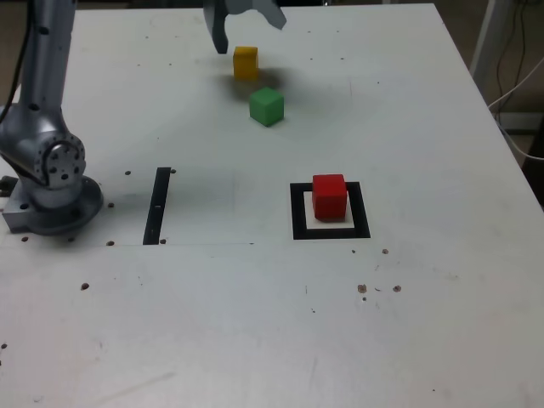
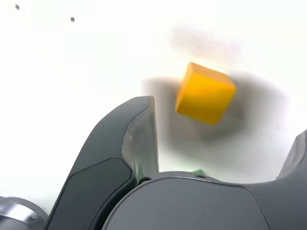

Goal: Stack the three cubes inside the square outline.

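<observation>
The red cube (image 1: 329,195) sits inside the square outline (image 1: 299,212), toward its far side. The green cube (image 1: 266,106) rests on the white table farther back. Just beyond it is the yellow cube (image 1: 246,62). My gripper (image 1: 248,30) hangs open above the yellow cube at the far edge of the exterior view, with nothing between its fingers. In the wrist view the yellow cube (image 2: 205,93) lies on the table between and beyond the two dark fingers (image 2: 141,129) of the gripper (image 2: 228,117). A sliver of the green cube (image 2: 196,171) peeks out behind the gripper body.
A straight black strip (image 1: 158,204) lies on the table on the exterior view's left, beside the arm's metal base (image 1: 51,187). The table's right edge (image 1: 501,136) drops off toward cables and a white frame.
</observation>
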